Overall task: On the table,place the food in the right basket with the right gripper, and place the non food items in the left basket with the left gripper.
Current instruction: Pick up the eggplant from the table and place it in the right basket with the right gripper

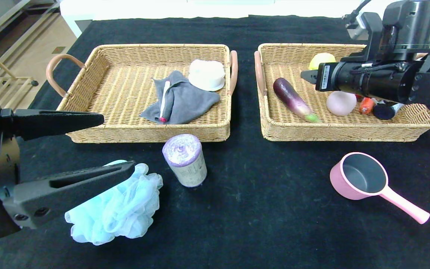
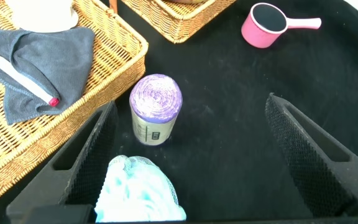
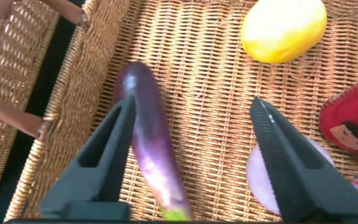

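On the near left of the table [image 1: 259,209], the left gripper [image 1: 118,144] hangs with its jaws spread fully wide and empty, its lower finger just over the light-blue bath pouf [image 1: 118,209]. Just right of the pouf stands the lilac bag roll [image 1: 186,160], and on the near right lies the pink saucepan [image 1: 364,178], handle pointing toward the near right; all three non-food items are not yet in the left basket [image 1: 125,127], which holds a grey cloth [image 1: 185,101], a pen [image 1: 164,102] and a white round container [image 1: 206,74]. Farther back, the right gripper [image 3: 194,152] hovers inside the right basket [image 1: 342,132], its jaws apart and grasping nothing, the eggplant [image 3: 149,137] lying free beside one finger. The peach-like ball [image 1: 341,102], the red soda can [image 1: 366,105] and a yellow fruit [image 1: 321,59] rest there too. The release looks best finished by lifting straight up, clear of the eggplant and rim, before swinging away. The roll's paper label carries print too small to read; the can's markings cannot be made out.
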You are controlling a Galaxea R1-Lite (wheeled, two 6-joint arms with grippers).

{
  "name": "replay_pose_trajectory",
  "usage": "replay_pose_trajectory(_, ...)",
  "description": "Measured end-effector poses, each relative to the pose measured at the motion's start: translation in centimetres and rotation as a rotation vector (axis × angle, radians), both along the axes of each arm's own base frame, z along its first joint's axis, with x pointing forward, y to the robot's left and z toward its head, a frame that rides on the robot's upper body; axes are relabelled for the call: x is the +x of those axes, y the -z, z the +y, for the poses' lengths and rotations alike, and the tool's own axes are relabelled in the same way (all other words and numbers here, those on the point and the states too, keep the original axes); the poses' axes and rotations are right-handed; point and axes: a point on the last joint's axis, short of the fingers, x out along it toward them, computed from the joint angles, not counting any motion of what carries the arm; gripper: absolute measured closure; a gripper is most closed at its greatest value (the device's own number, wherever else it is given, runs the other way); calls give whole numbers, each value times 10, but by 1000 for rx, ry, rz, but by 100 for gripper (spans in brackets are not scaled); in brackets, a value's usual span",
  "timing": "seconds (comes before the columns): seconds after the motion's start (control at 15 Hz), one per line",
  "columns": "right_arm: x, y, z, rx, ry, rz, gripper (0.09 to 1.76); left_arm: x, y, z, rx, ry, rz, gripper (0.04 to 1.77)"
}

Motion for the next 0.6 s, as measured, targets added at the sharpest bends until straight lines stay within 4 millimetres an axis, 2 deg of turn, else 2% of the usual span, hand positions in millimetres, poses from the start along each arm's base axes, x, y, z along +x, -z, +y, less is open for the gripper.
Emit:
replay_pose_trajectory(0.4, -3, 0, -1, -3, -4, 8, 30, 0, 0, 0, 0, 0, 0, 9)
replay_pose_trajectory(0.6, -14, -2, -2, -16, -18, 45, 25, 1, 0, 0, 1, 0, 2, 9)
